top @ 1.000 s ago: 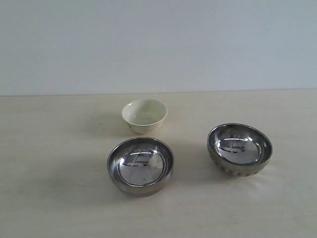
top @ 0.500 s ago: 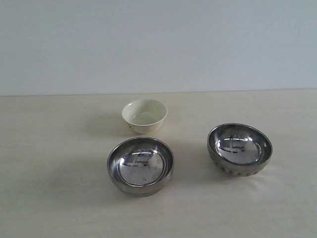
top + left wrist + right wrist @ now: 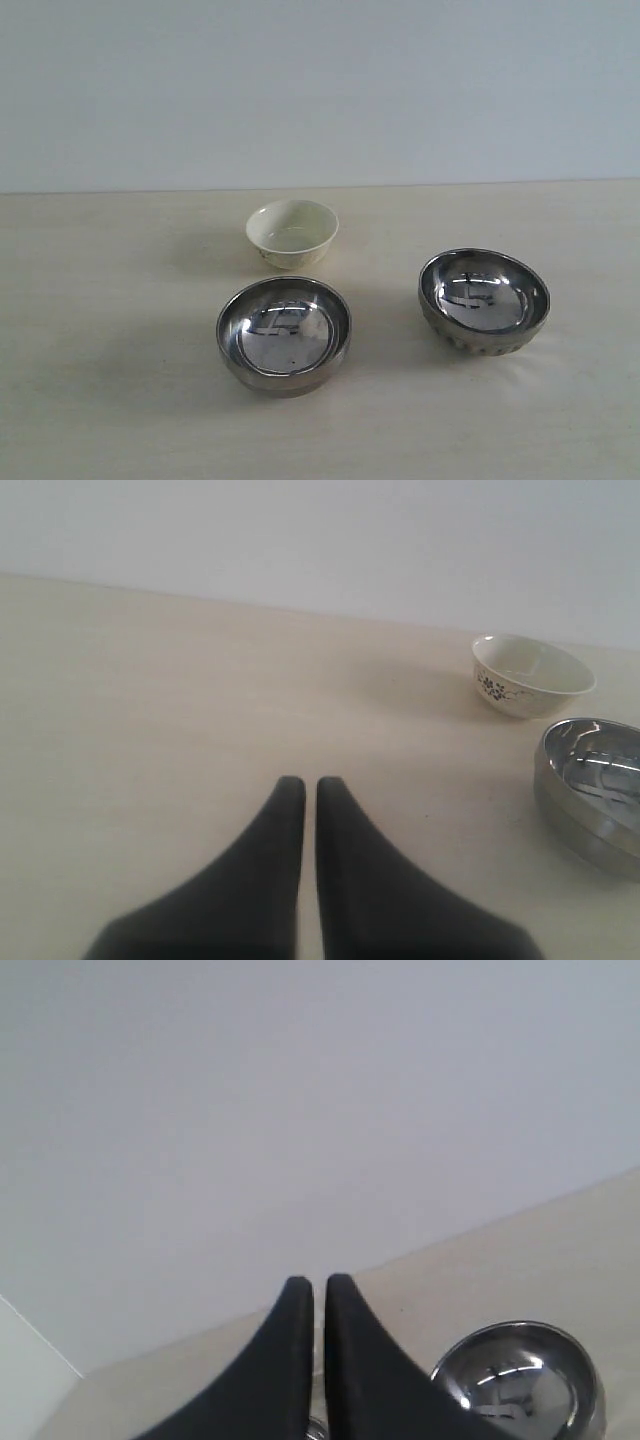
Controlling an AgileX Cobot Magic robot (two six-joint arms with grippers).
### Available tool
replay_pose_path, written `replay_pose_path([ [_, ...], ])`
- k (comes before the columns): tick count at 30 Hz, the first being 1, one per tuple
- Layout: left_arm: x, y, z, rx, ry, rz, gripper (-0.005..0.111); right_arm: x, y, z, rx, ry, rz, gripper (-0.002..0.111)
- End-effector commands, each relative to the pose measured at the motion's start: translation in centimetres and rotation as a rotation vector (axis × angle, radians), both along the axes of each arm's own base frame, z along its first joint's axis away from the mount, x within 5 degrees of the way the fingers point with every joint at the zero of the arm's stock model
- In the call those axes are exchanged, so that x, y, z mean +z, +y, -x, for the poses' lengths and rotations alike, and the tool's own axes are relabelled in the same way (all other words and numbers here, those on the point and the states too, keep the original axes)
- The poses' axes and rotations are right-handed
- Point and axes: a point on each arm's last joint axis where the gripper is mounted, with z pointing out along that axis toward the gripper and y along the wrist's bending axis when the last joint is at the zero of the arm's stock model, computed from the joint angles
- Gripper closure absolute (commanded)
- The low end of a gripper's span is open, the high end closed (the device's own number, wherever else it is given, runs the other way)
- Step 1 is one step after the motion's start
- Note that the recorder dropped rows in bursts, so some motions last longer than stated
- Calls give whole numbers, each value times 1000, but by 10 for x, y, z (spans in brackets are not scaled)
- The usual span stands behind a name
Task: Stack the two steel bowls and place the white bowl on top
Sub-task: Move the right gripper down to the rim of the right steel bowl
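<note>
In the exterior view the smooth steel bowl (image 3: 284,335) sits front centre, and the ribbed steel bowl (image 3: 484,300) stands apart to its right. The small white bowl (image 3: 292,232) rests behind the smooth one. All three are upright and empty. Neither gripper shows in that view. My left gripper (image 3: 311,783) is shut and empty over bare table, well short of the white bowl (image 3: 532,675) and the smooth steel bowl (image 3: 597,792). My right gripper (image 3: 319,1282) is shut and empty too, raised, with a steel bowl (image 3: 515,1380) beyond it to one side.
The bowls stand on a pale beige table (image 3: 110,300) that ends at a plain light wall (image 3: 320,90) behind. A sliver of shiny metal (image 3: 316,1428) peeks out between the right fingers' bases.
</note>
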Motion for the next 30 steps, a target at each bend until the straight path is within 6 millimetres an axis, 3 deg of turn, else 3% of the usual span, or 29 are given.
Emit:
replay_pose_path([
  [1, -1, 0, 0, 2, 1, -2, 103, 15, 9, -28, 11, 69, 138, 108],
  [13, -1, 0, 0, 2, 1, -2, 103, 30, 36, -116, 58, 294, 345, 108],
  [21, -1, 0, 0, 2, 1, 0, 103, 49, 46, -160, 61, 446, 449, 107],
  [23, -1, 0, 0, 2, 1, 0, 103, 58, 42, -166, 11, 468, 477, 102],
  [30, -1, 0, 0, 2, 1, 0, 103, 83, 23, -172, -194, 491, 580, 63],
])
